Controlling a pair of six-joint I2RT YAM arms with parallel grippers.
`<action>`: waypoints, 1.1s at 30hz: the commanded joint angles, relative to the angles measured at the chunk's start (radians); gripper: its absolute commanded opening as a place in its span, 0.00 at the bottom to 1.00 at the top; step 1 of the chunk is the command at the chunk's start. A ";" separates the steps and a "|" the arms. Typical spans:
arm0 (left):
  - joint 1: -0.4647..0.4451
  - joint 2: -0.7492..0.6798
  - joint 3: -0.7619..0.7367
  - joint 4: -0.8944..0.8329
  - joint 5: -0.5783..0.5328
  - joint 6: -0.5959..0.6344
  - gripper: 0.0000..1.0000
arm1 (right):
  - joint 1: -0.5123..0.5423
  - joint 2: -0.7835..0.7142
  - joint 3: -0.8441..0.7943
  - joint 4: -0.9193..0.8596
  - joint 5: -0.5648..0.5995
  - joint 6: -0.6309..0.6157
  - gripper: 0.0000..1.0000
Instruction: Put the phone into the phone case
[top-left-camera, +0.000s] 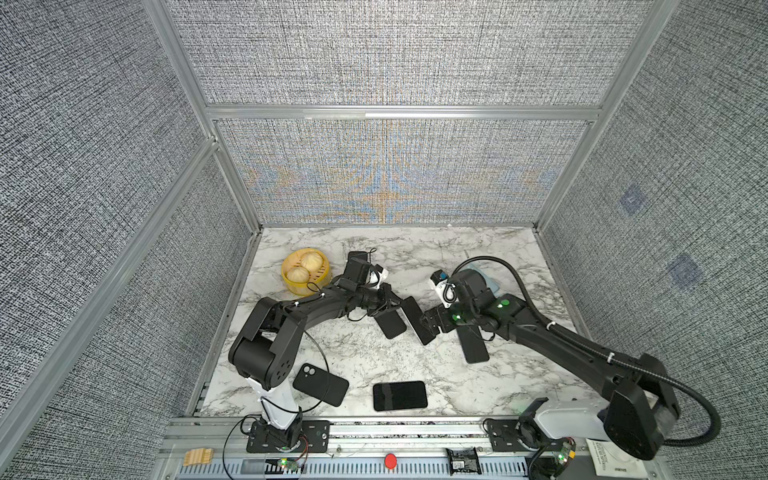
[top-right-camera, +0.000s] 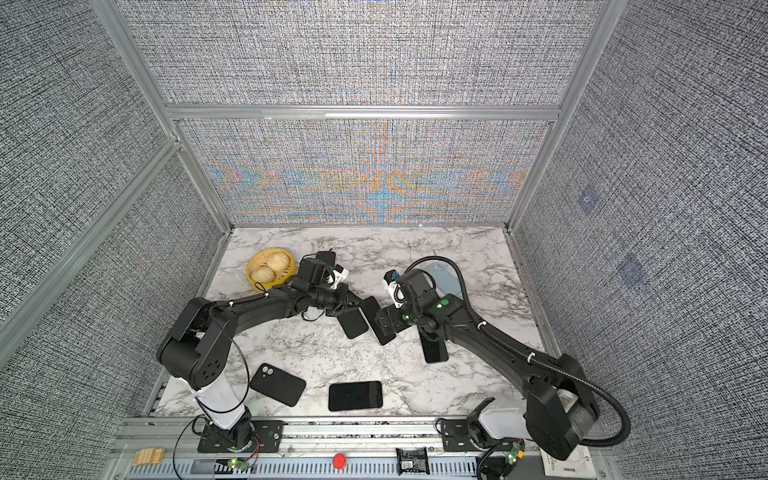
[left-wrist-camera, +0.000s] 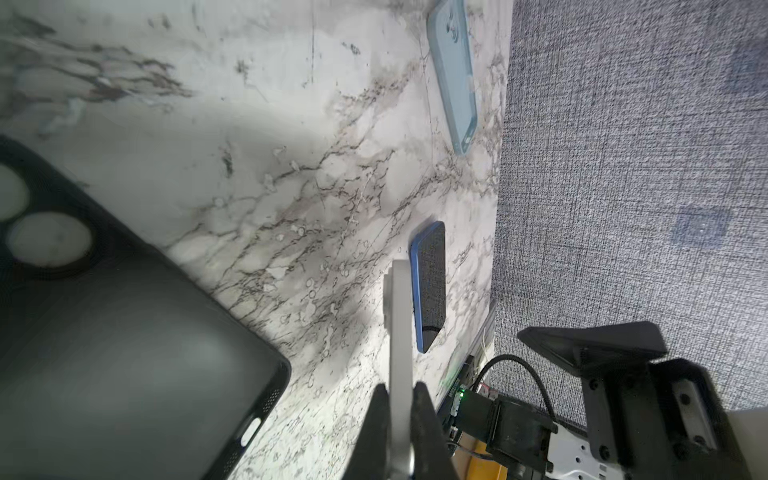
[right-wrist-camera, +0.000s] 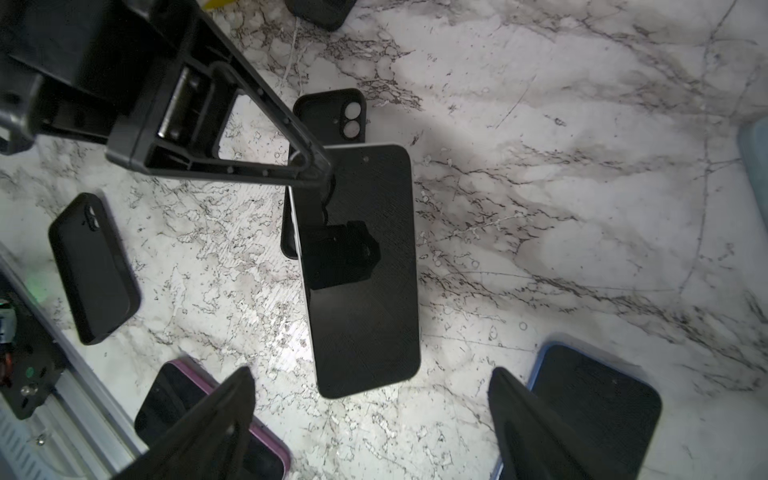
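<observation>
While left gripper (left-wrist-camera: 399, 388) pinches one phone (right-wrist-camera: 365, 324) over black case (right-wrist-camera: 328, 112), right gripper (right-wrist-camera: 370, 370) gapes wide, empty. Three phones total: blue phone (right-wrist-camera: 594, 399) right, pink phone (right-wrist-camera: 174, 399) near. Three clear cases: spare black case (right-wrist-camera: 91, 270) near left, blue case (left-wrist-camera: 453, 75) far right.

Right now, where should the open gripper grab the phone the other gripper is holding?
Probably the phone's two long edges near its free end, coming from that end: the left gripper pinches the other end, and the right gripper's open jaws stand wider than it.
</observation>
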 joint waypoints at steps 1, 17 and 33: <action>0.003 -0.034 0.000 0.063 -0.012 -0.028 0.00 | -0.009 -0.062 -0.026 0.011 -0.010 0.042 0.90; 0.063 0.085 -0.129 0.822 0.061 -0.458 0.00 | -0.102 -0.182 -0.333 0.667 -0.174 0.568 0.81; 0.076 0.114 -0.207 1.125 0.017 -0.598 0.00 | -0.243 -0.094 -0.575 1.197 -0.260 0.908 0.63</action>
